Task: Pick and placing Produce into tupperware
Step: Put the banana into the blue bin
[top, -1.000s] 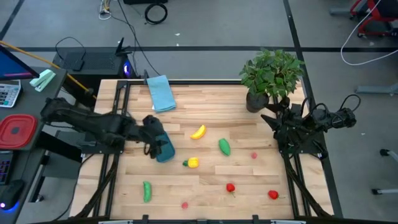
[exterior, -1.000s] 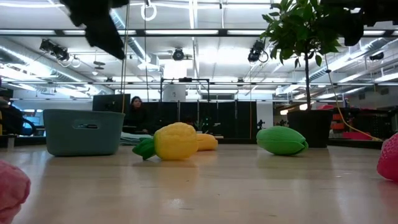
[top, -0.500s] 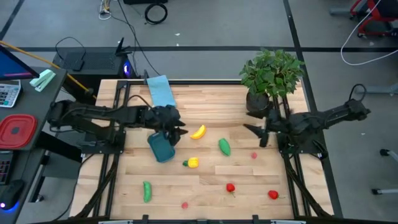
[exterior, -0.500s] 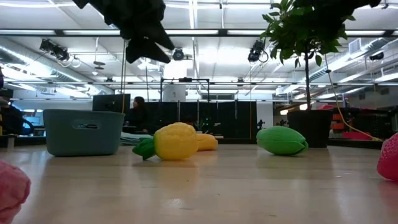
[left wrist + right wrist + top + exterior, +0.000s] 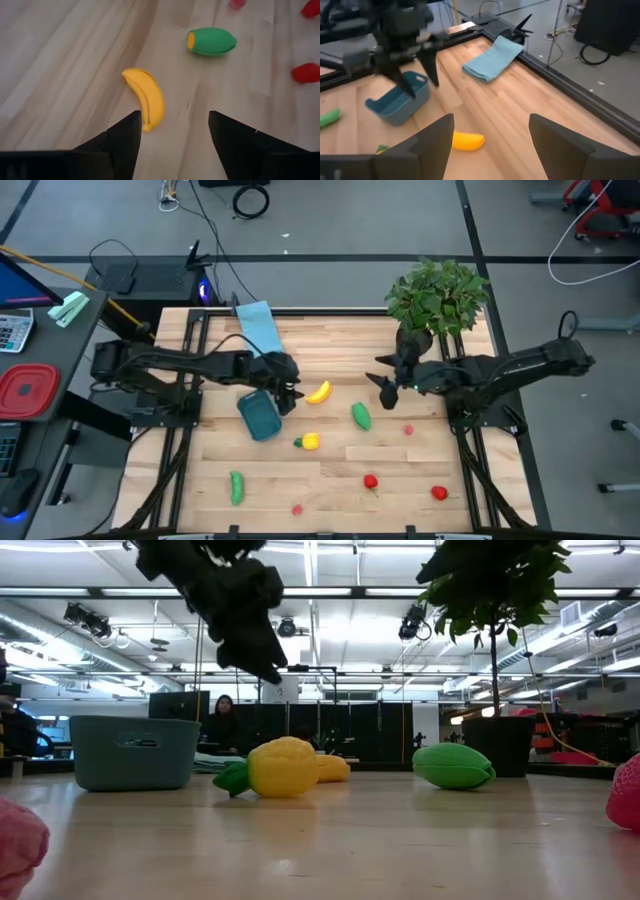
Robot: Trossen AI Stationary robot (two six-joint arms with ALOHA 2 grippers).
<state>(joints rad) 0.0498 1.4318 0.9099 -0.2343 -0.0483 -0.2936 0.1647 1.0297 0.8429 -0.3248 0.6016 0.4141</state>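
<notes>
Now the left hand (image 5: 287, 393) hangs wide and empty just above the banana (image 5: 318, 391), so picking it up comes first. Next it must drop down and squeeze. The tub (image 5: 259, 416) sits just beside, empty. The right hand (image 5: 387, 383), also wide, has reached in over the worktop (image 5: 330, 470) since before.

I see a light wooden table (image 5: 330, 470) carrying a teal tub (image 5: 259, 417), a banana (image 5: 318, 392), two green pieces (image 5: 361, 416), a yellow piece with green stem (image 5: 308, 442) and small red ones (image 5: 371, 481). A folded blue cloth (image 5: 259, 329) and a potted plant (image 5: 436, 305) sit along its far edge.
</notes>
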